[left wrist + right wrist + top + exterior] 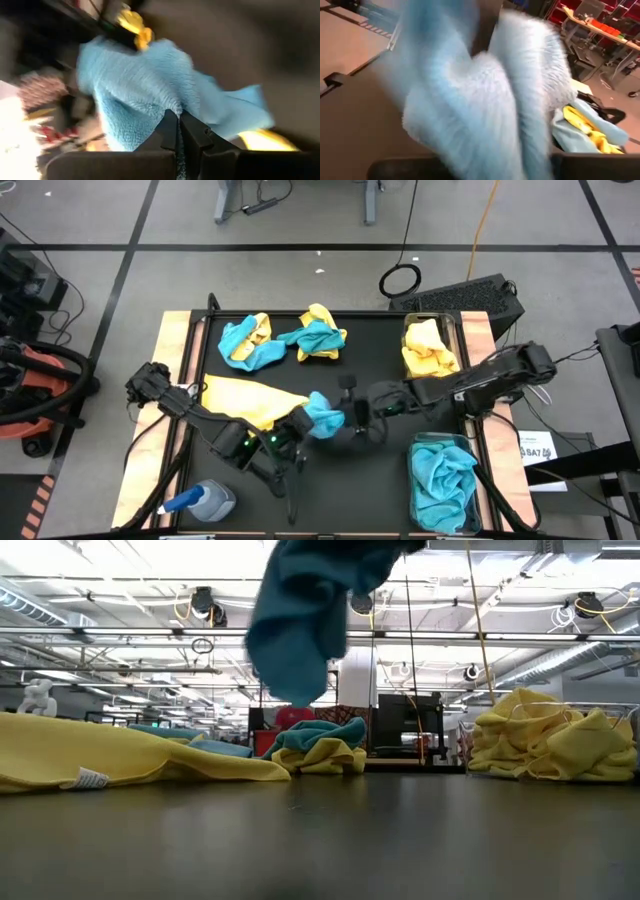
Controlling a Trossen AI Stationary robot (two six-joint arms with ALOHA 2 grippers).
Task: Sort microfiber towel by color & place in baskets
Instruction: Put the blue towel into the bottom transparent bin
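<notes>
Teal-blue microfiber towel (pixel 324 416) held above the black desk (pixel 380 480), left gripper (pixel 303 424) and right gripper (pixel 350 418) fingers both clamped on it

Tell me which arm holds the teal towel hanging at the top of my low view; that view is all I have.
Observer: The left hand is shut on the teal towel, above mid-table.
Operator: Where is the other one?
Observer: The right hand is shut on that towel too, on its far side from the left arm. It has caught cloth.
Operator: And the basket for teal?
Observer: The basket of teal towels sits on the right arm's side at the table's edge, next to the basket of yellow towels.
</notes>
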